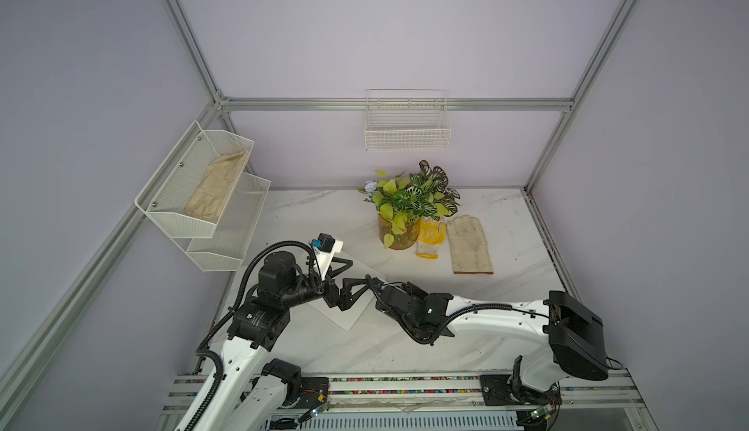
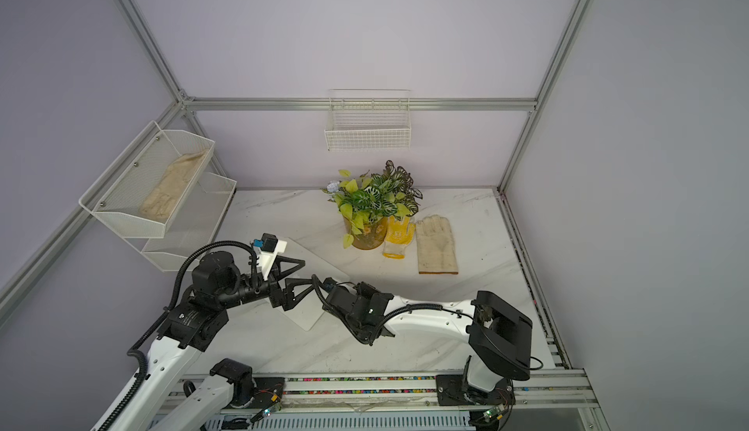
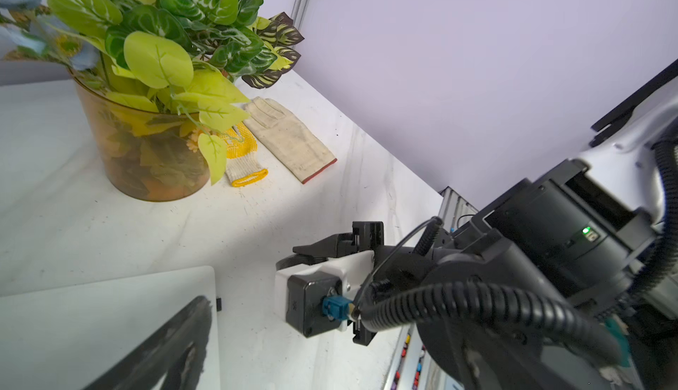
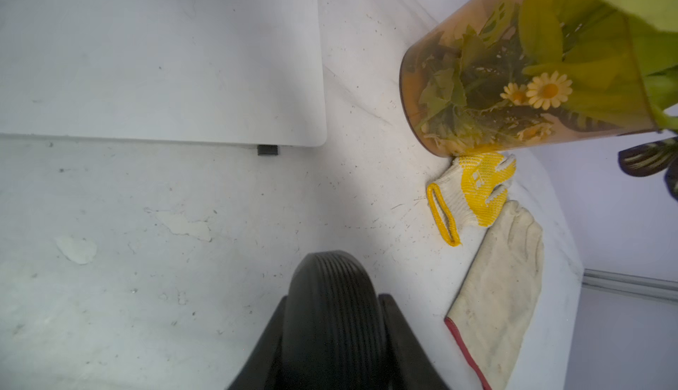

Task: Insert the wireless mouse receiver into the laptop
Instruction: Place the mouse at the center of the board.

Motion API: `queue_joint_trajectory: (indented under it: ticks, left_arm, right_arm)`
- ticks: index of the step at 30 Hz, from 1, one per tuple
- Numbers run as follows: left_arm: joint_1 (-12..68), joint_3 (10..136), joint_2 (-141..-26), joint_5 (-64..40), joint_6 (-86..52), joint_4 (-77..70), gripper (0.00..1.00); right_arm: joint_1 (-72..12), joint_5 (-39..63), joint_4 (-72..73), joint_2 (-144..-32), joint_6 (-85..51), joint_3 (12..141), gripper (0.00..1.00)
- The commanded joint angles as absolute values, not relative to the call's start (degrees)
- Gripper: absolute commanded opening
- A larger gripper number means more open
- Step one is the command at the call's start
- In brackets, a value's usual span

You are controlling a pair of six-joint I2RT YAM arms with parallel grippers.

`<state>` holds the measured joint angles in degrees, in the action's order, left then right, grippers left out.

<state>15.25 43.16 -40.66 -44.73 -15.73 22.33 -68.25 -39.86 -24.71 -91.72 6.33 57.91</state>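
The white-silver laptop (image 1: 347,319) (image 2: 309,318) lies shut on the marble table, partly under both arms. The wireless mouse receiver (image 4: 267,150) (image 3: 219,304), a tiny black stub, sits against the laptop's (image 4: 146,58) side edge near a corner. From here it looks plugged in. My left gripper (image 1: 358,273) (image 2: 309,271) hangs open over the lid, and one of its fingers (image 3: 172,344) shows dark and blurred. My right gripper (image 4: 335,296) (image 1: 373,282) is shut on a black ribbed mouse (image 4: 335,333). It stands a short way back from the receiver.
An amber pot of leafy plants (image 1: 399,230) stands behind the laptop. Beside it lie a yellow knit glove (image 1: 429,240) and a beige work glove (image 1: 470,244). A two-tier mesh rack (image 1: 202,190) on the left wall holds another glove. A wire basket (image 1: 407,125) hangs on the back wall.
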Motion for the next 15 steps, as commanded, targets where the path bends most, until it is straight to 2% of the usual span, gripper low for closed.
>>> queue_joint_trajectory:
  ticks: [1, 5, 15]
  left_arm:
    - [11.5, 41.6, -39.6, -51.9, -21.3, 19.8, 1.00]
    - [10.7, 42.1, -39.4, -51.7, -21.4, 20.3, 1.00]
    - [9.9, 43.6, -37.4, -49.7, -20.1, 24.9, 1.00]
  right_arm:
    - [-70.1, -47.2, -22.2, -90.4, 11.4, 55.4, 0.34]
    - [-72.2, -46.9, -20.2, -91.5, 12.1, 53.0, 0.35]
    - [-72.9, -46.1, -21.3, -96.6, 4.2, 52.2, 0.39]
